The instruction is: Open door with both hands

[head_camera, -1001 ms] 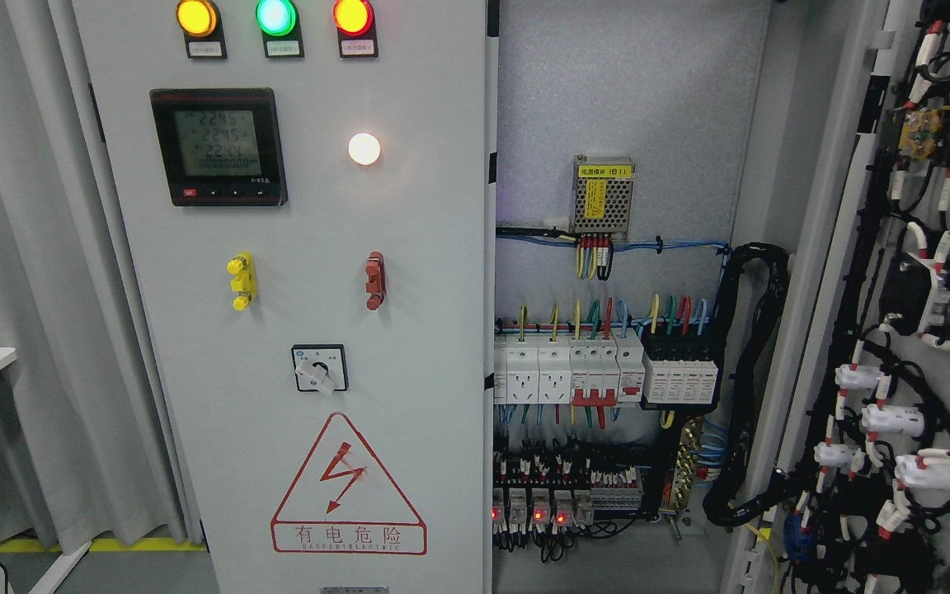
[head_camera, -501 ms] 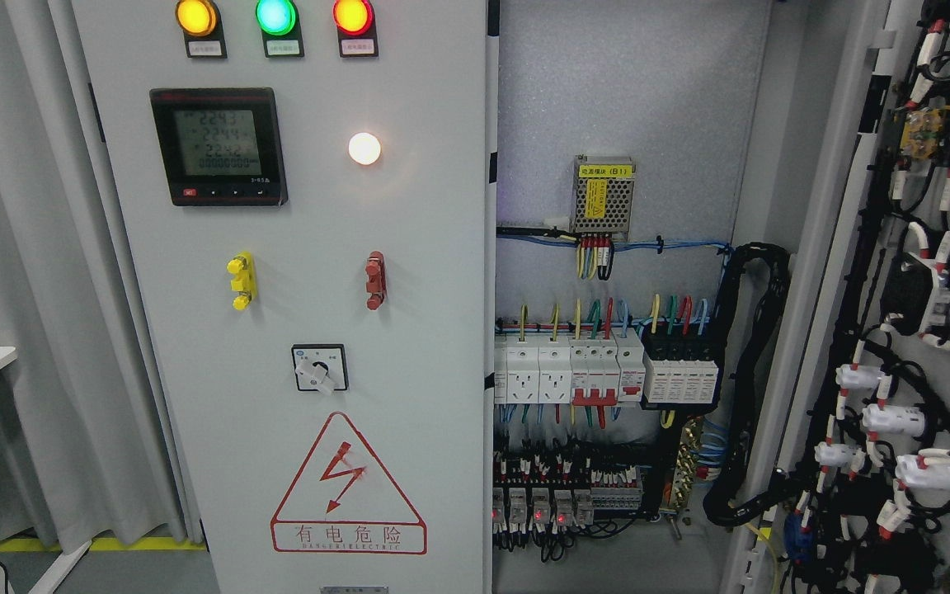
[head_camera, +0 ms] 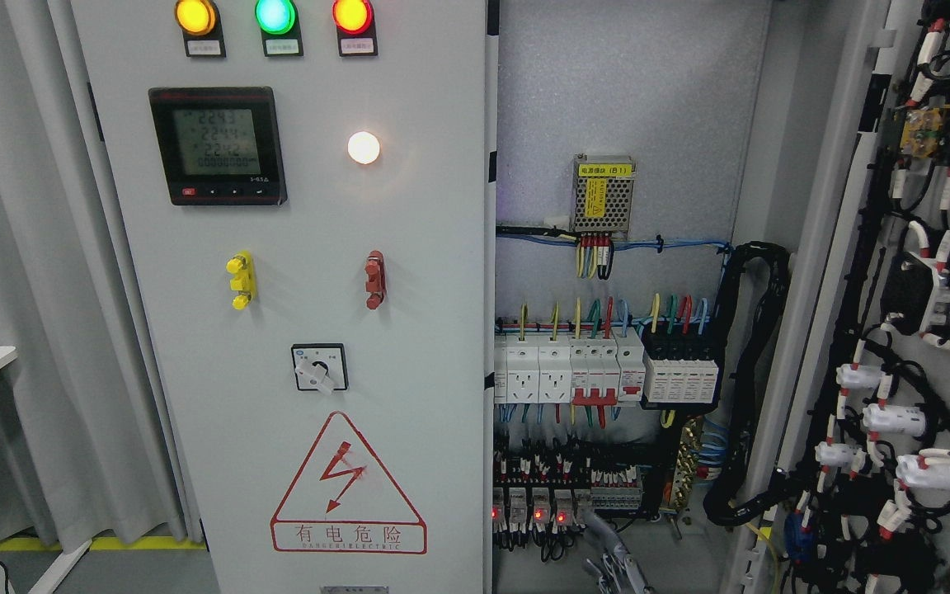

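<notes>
Right hand (head_camera: 611, 565) newly in; upright door (head_camera: 834, 247) open rightward.

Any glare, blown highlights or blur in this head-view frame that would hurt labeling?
Head view: even lighting, mostly sharp; the white indicator lamp is blown out, the meter display stays readable, and the hand at the bottom edge is slightly blurred.
</notes>
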